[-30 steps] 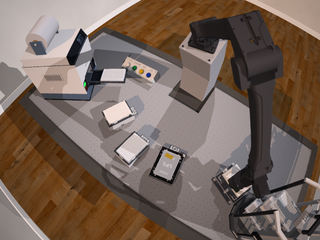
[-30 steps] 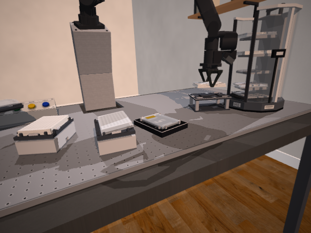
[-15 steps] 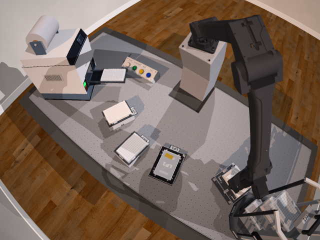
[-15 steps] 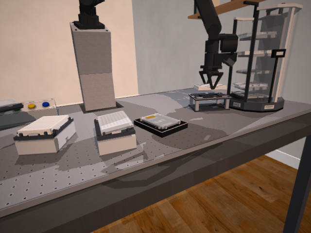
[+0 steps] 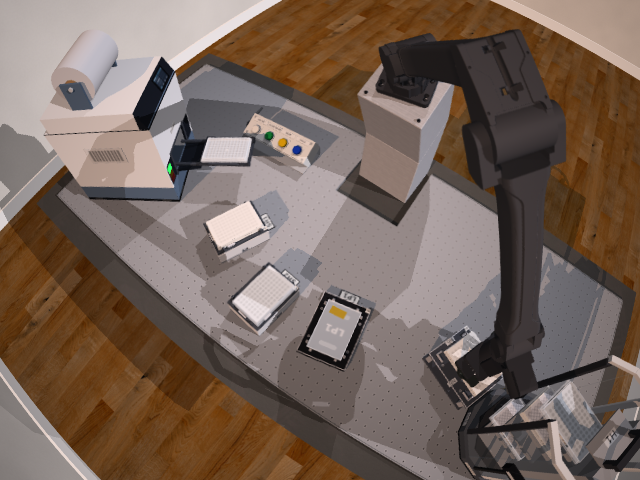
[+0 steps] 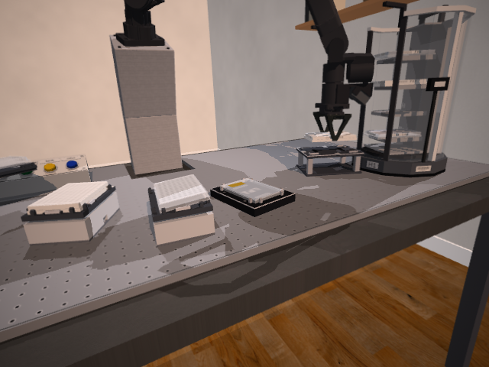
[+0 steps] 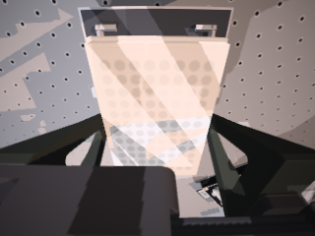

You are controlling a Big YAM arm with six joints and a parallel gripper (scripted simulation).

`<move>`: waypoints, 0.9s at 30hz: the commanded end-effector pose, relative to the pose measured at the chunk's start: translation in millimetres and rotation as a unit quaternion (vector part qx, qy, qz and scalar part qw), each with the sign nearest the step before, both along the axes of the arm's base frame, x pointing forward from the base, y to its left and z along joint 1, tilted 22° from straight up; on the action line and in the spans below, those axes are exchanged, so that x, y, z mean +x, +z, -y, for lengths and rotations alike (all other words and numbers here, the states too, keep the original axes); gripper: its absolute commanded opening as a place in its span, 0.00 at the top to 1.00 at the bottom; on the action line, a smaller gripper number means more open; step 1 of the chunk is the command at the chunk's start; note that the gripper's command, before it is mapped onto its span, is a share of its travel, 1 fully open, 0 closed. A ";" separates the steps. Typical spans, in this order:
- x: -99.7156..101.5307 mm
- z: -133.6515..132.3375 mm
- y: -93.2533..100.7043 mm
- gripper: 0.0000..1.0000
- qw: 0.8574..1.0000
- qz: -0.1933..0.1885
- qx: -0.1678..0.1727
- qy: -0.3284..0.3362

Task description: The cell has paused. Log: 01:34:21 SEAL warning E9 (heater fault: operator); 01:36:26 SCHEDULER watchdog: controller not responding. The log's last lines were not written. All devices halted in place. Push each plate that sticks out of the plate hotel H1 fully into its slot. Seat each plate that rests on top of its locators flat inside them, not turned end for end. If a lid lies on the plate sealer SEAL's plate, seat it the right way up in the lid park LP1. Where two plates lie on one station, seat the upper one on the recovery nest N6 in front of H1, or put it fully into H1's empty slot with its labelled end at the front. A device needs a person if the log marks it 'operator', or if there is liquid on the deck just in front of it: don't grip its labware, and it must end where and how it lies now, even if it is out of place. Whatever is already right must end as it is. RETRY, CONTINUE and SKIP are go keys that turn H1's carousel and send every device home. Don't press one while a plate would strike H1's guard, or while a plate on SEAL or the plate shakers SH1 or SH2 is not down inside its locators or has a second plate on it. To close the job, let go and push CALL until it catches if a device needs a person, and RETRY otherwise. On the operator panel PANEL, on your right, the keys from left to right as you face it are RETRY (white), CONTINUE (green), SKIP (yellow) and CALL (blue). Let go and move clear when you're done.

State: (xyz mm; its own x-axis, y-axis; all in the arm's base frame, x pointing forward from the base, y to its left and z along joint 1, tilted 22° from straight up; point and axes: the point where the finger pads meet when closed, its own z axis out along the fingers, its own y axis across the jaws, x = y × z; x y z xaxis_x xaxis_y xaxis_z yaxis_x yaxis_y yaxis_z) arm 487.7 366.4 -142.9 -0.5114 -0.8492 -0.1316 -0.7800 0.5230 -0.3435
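Note:
My gripper is shut on a beige well plate, gripping it across its width. It holds the plate level, a little above the recovery nest N6. The plate hotel H1 stands just beyond the nest, with plates in its lower slots. A lid lies in the lid park LP1. Two shakers each carry one plate: a beige one and a white one.
The sealer SEAL at the far left has a white plate on its extended tray. The panel PANEL sits beside it. The arm's pedestal stands at the back.

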 end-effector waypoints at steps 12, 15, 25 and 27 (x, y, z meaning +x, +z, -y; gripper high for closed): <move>11.1 -2.0 -1.3 0.16 1.000 0.009 0.008 0.002; 13.3 -3.6 -5.1 0.16 1.000 0.009 0.008 0.002; 16.4 -4.3 -9.0 0.16 1.000 0.009 0.008 0.002; 11.6 -0.8 -13.4 0.16 1.000 0.004 0.004 0.002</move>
State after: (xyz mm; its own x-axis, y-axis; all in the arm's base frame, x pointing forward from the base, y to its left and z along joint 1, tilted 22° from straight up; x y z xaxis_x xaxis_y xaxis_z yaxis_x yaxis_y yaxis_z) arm 491.1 366.0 -151.6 -0.5101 -0.8494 -0.1352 -0.7795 0.5230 -0.3447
